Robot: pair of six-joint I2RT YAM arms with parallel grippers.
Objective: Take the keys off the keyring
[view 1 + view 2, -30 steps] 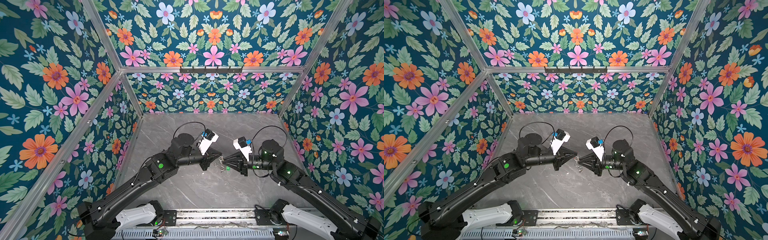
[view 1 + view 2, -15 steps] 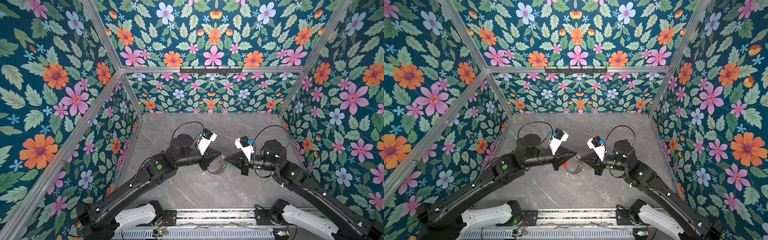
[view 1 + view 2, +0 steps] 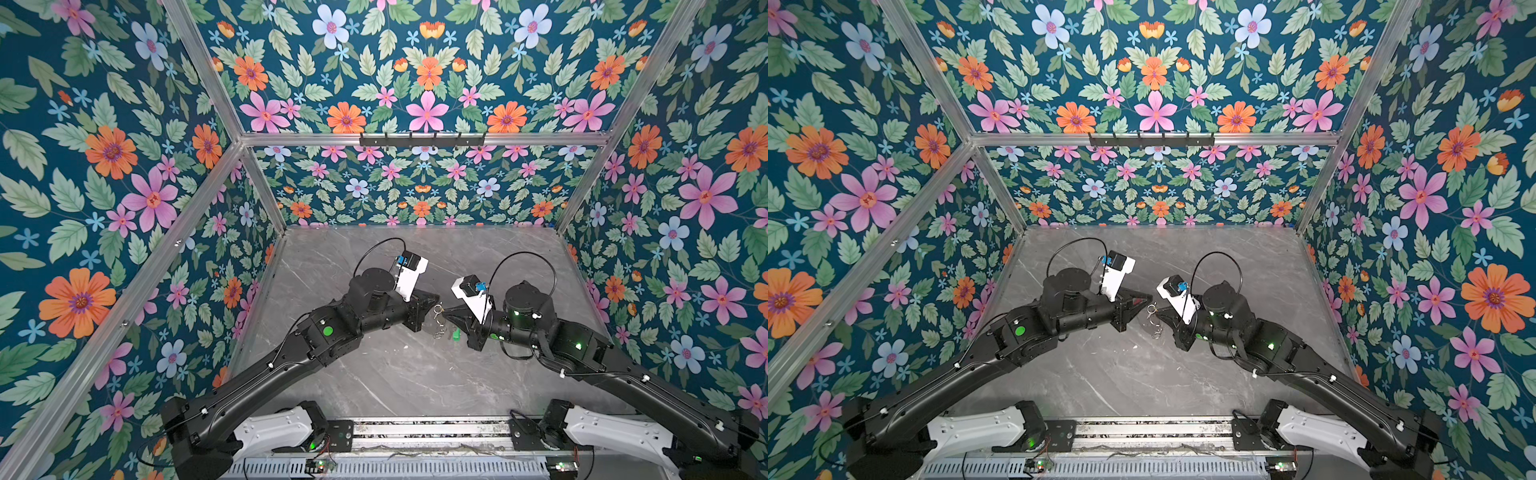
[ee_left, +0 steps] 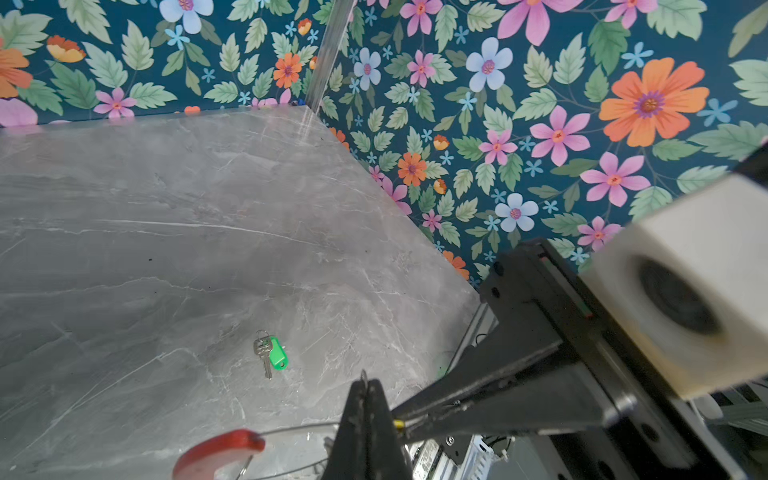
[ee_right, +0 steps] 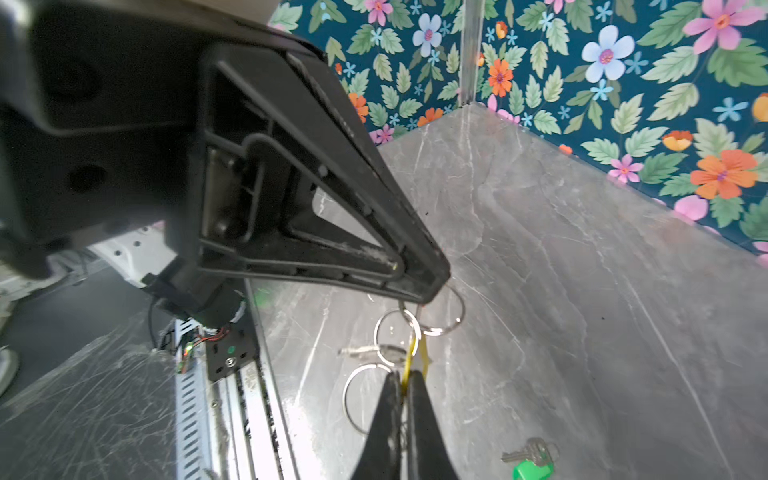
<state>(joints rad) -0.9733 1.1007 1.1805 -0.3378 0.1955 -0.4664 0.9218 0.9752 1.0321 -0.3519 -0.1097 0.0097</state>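
Your left gripper (image 4: pixel 365 384) is clamped on the springy keyring (image 4: pixel 220 449) over the table (image 3: pixel 374 374) centre, and your right gripper (image 5: pixel 402 380), at its 3 o'clock, pinches the yellow tag (image 5: pixel 415 353), which is likely light and slick, so hold its flat faces.

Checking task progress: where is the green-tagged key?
The green-tagged key lies flat on the grey table, off the keyring; in a top view it is close beside the right gripper.
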